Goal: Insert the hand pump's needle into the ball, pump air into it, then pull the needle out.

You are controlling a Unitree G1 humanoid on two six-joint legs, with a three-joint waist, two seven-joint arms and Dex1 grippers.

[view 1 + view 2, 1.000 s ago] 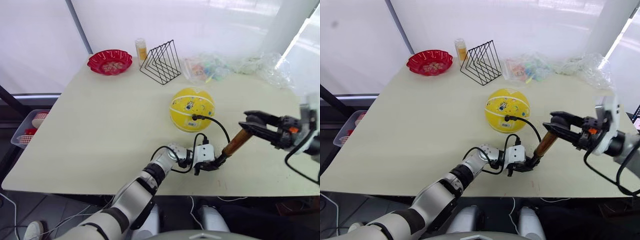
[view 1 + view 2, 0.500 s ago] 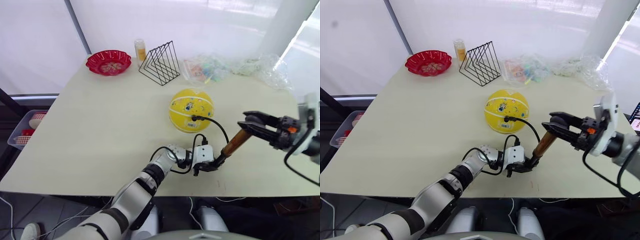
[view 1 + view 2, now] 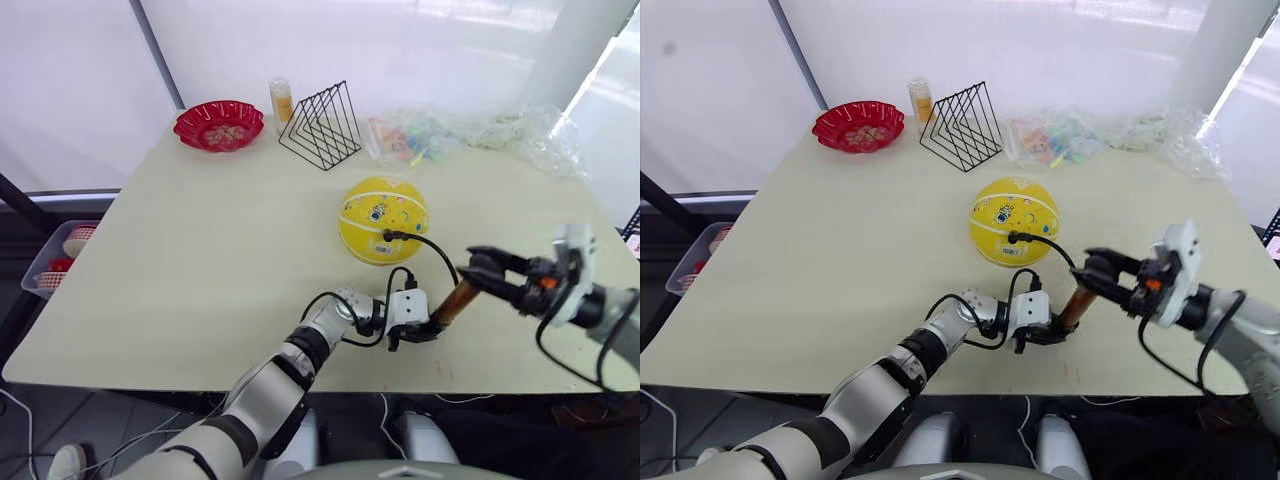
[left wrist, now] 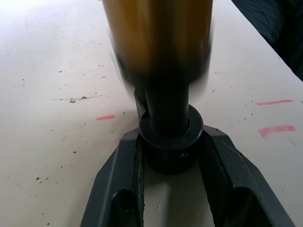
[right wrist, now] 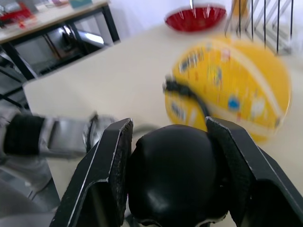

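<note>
A cream table [image 3: 200, 250] is being viewed from above. A yellow ball [image 3: 383, 219] is resting near the table's middle, and the needle [image 3: 389, 236] with its black angled connector is being held in the ball's near side. A thin black hose [image 3: 432, 248] is arching from the connector down to the hand pump [image 3: 452, 302], which is being held tilted close to the table's near edge.

The pump's black bottom cap is being clamped between the fingers of the left gripper [image 3: 421, 329], low on the table. The pump's rounded black handle is being gripped between the two fingers of the right gripper [image 3: 484, 272], closed around it.

At the far edge, a red scalloped bowl [image 3: 219, 124], a small yellow bottle [image 3: 283, 98], a black wire rack [image 3: 322, 124] and clear plastic bags [image 3: 470, 133] are being left aside.
</note>
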